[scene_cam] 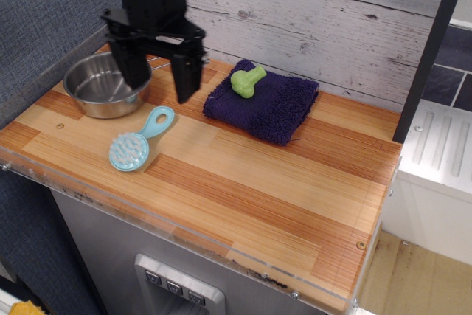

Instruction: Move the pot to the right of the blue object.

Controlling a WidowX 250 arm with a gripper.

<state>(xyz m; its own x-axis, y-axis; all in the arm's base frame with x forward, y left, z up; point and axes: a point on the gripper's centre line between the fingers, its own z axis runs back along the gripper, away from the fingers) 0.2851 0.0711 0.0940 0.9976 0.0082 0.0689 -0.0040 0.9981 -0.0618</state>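
Note:
The shiny steel pot [99, 86] sits at the back left of the wooden counter, its thin wire handle running back right behind the arm. The light blue brush [139, 141] lies just in front of it, bristled head toward the front left. My black gripper [159, 88] hangs open and empty over the pot's right rim. The finger at left is over the pot's right edge and the finger at right is outside the pot, toward the cloth.
A dark purple folded cloth [265, 105] lies right of the gripper with a green toy [247, 80] on its back left corner. A wooden plank wall [317, 27] is behind, a blue textured wall at left. The counter's front edge [184, 234] has a clear guard.

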